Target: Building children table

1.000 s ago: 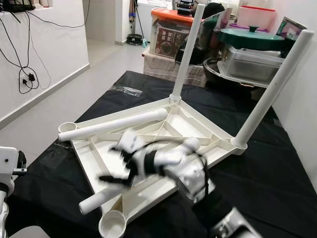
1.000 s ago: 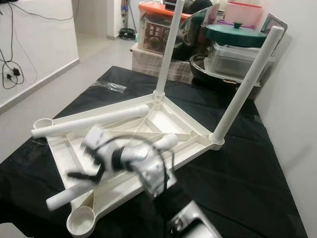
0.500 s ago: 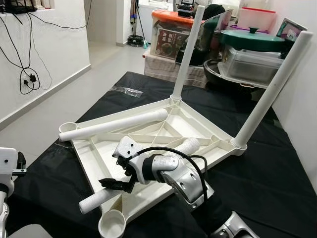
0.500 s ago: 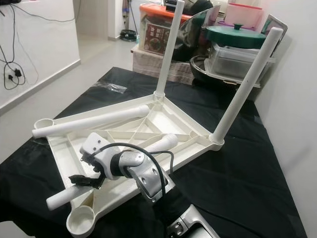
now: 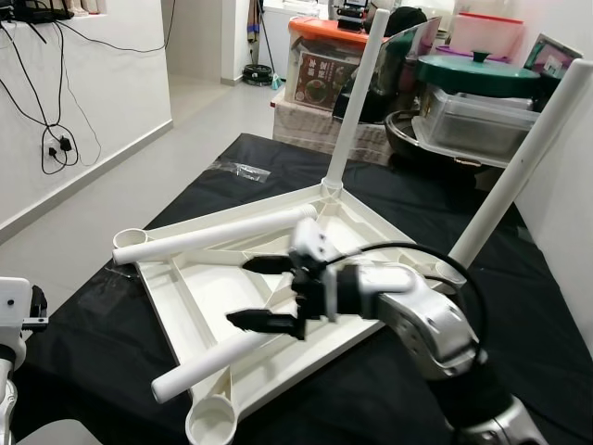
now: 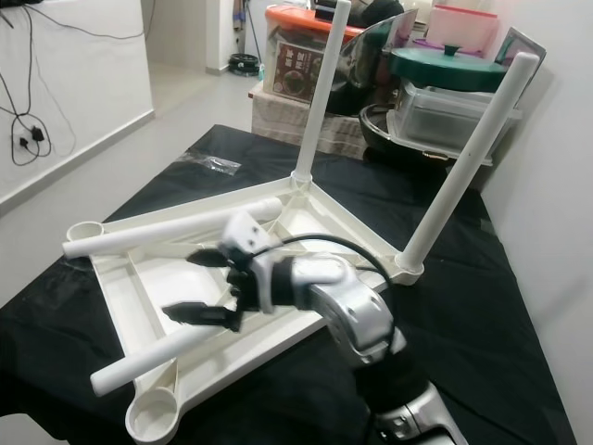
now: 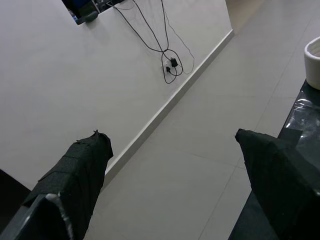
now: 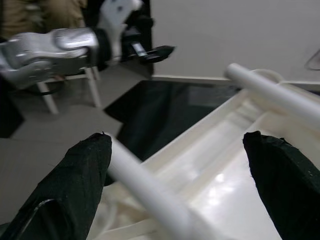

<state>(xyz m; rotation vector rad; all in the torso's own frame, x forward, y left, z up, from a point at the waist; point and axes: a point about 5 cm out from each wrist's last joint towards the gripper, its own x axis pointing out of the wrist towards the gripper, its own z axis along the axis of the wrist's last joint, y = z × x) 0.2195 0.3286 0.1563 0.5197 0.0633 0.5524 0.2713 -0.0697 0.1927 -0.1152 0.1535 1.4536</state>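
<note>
1. Hovering over the upturned white tabletop point(image 5: 199, 292), the right gripper point(image 5: 262, 295) has its 2 black fingers spread wide and holds nothing; 1 fingertip point(image 5: 243, 319) sits just above the loose leg point(image 5: 218, 360), apart from it as far as I can judge.
2. That loose leg lies slanted across the tray-like underside, its free end pointing toward 7 o'clock past the near corner socket point(image 5: 211, 423), which stands unfilled (likely the socket this leg is meant for).
3. A second loose leg point(image 5: 208, 234) rests along the far-left rim, running from 9 o'clock toward the centre, beside the other open socket point(image 5: 132, 242).
4. 2 legs are already seated and stand upright: the rear leg point(image 5: 354, 97) at 12 o'clock and the right-hand leg point(image 5: 523, 165) at 2 o'clock. By my reckoning the build is half done.
5. Lying upside down on the black cloth point(image 5: 519, 315) keeps the tabletop's sockets facing up, so each leg can be pushed straight down.
6. Everything is smooth, glossy white plastic: round hollow tubes, cup-shaped sockets, thin moulded ribs crossing the underside. The tubes look slippery and would probably roll if nudged.
7. Idle at 8 o'clock, the left gripper point(image 7: 175, 165) hangs out over the pale floor point(image 7: 200, 150), fingers wide apart and with nothing between them.
</note>
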